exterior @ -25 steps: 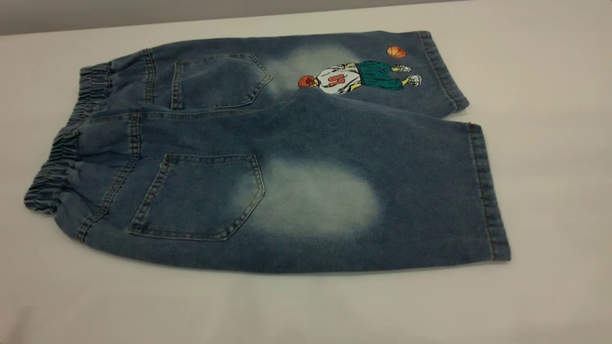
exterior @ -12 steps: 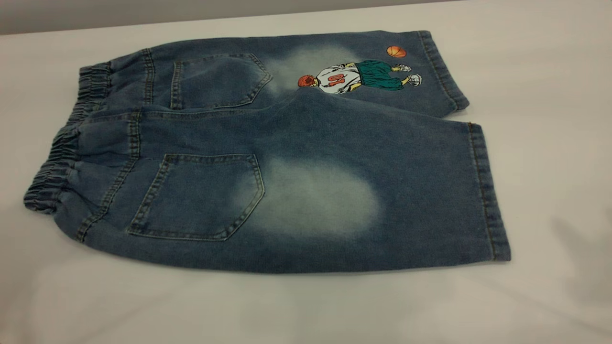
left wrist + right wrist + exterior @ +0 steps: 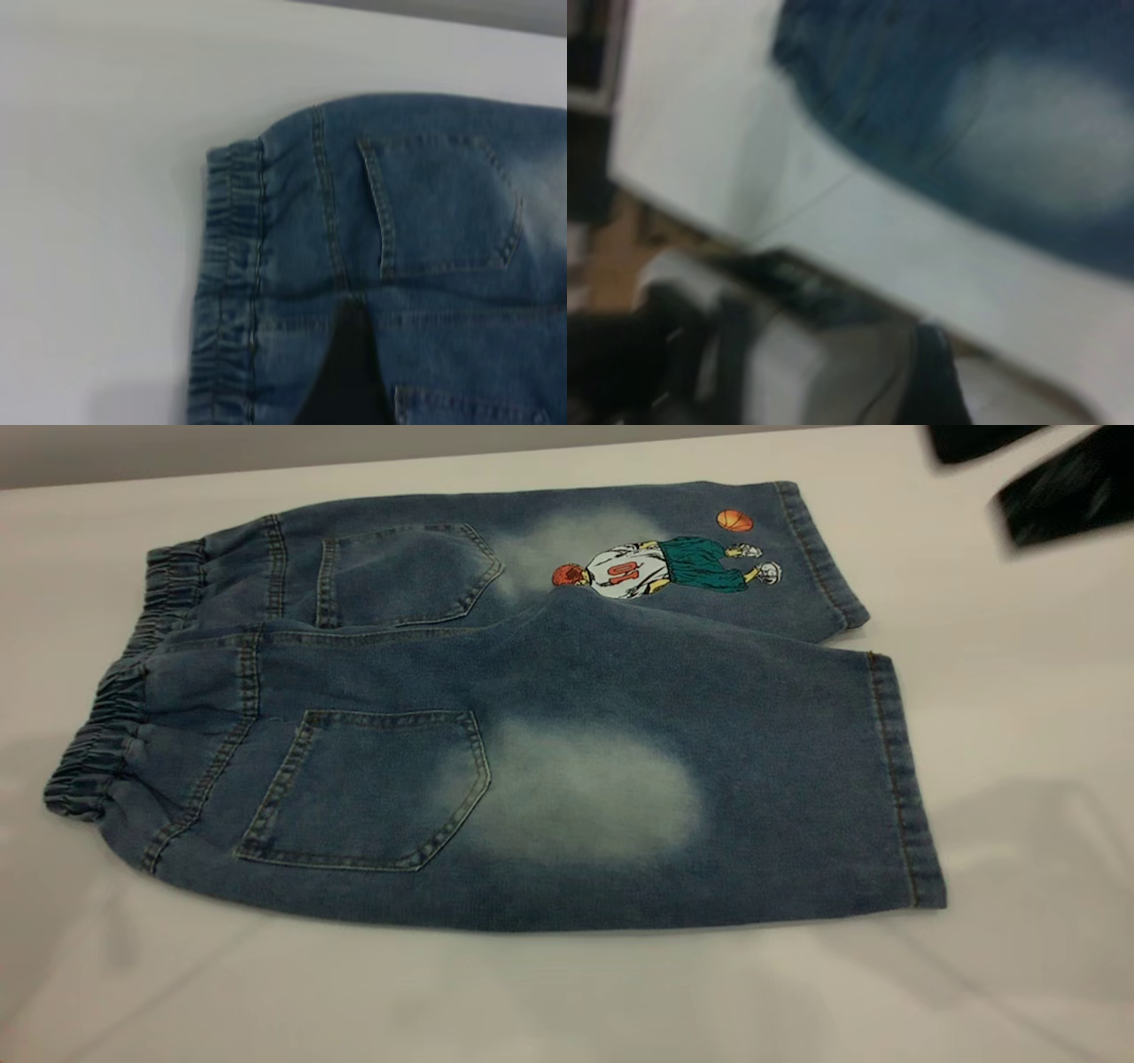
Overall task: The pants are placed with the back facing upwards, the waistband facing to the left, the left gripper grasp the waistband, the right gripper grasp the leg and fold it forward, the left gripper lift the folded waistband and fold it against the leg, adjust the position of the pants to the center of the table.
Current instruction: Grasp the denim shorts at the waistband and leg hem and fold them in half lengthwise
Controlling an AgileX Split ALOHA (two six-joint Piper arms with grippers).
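On the table [image 3: 1019, 717]: my shorts [image 3: 532, 717] lie flat, back up, unfolded.
Long axis: runs left to right, waistband [image 3: 111, 717] at the left end.
Plain leg [image 3: 735, 779]: nearest edge, hem toward my right side.
My right claw [image 3: 1054, 483]: above the far right corner, well apart from the hem; holds nothing; finger spread, cannot tell.
My left claw [image 3: 341, 372]: only a dark part shows over the waistband end; grip, cannot tell.
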